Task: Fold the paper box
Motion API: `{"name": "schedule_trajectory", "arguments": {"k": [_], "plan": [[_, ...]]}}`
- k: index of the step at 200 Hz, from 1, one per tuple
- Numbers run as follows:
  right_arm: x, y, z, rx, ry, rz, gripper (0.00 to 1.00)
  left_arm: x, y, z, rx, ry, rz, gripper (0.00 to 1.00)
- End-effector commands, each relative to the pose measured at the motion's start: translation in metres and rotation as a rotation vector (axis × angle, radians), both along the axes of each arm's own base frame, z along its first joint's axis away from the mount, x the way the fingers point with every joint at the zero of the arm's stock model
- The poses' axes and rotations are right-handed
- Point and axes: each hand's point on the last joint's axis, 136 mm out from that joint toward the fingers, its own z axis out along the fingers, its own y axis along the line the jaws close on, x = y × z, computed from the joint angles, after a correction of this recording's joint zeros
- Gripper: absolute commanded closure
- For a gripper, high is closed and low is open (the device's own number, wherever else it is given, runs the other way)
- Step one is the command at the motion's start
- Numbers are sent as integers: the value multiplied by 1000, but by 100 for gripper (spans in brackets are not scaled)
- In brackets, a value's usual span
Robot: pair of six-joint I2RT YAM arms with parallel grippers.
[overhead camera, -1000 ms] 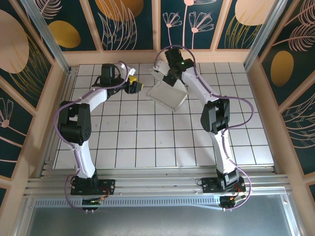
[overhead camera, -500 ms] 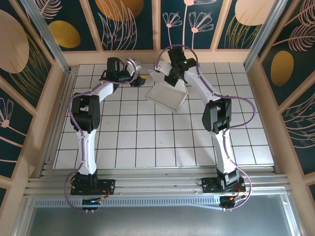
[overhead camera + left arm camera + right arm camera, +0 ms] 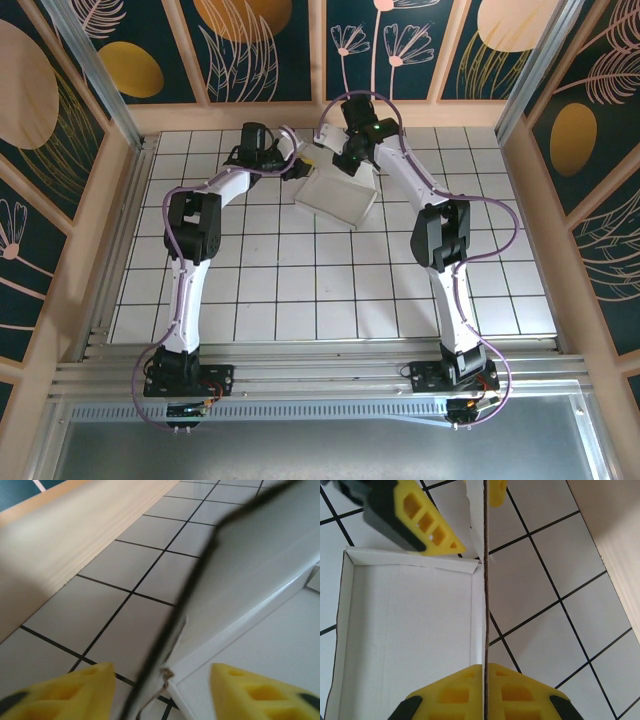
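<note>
The white paper box (image 3: 338, 197) lies as a shallow tray at the back middle of the tiled floor. Its inside (image 3: 405, 630) faces up, with low walls around it. My right gripper (image 3: 350, 160) is shut on an upright wall flap, seen edge-on as a thin dark line between its yellow fingers (image 3: 455, 695). My left gripper (image 3: 300, 164) is open at the box's far-left corner. In the left wrist view that torn corner (image 3: 170, 672) sits between the spread yellow fingers (image 3: 75, 692), beside the raised flap (image 3: 260, 555). One left finger (image 3: 415, 515) reaches over the box's end wall.
A wooden border (image 3: 75, 535) runs along the back of the floor, close behind the box. Patterned wall panels (image 3: 260, 50) stand behind it. White tiles with dark grout (image 3: 300, 280) spread out in front of the box toward the arm bases.
My left gripper has swung right from the open floor to the box's far-left corner. The right gripper has kept its hold on the flap, and the box has shifted slightly.
</note>
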Motion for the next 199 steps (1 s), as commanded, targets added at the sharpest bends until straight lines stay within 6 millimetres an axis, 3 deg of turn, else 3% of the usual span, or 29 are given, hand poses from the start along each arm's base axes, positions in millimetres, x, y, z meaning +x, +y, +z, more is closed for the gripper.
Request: {"name": "schedule_trajectory", "arguments": {"k": [1, 53, 74, 105, 156, 199], "plan": [[-6, -3, 10, -4, -4, 20, 100, 7, -2, 12, -25, -23, 16, 55], [-1, -7, 9, -29, -25, -7, 100, 4, 6, -1, 5, 99, 105, 60], [0, -4, 9, -35, -36, -8, 100, 0, 1, 0, -11, 134, 97, 75], [-1, -2, 9, -37, -39, -18, 100, -3, -7, 4, -46, 204, 106, 88], [-2, 0, 7, -34, -36, -28, 100, -12, -22, 13, -116, 303, 95, 89], [-3, 3, 4, -26, -32, -31, 100, -14, -31, 27, -213, 420, 103, 98]]}}
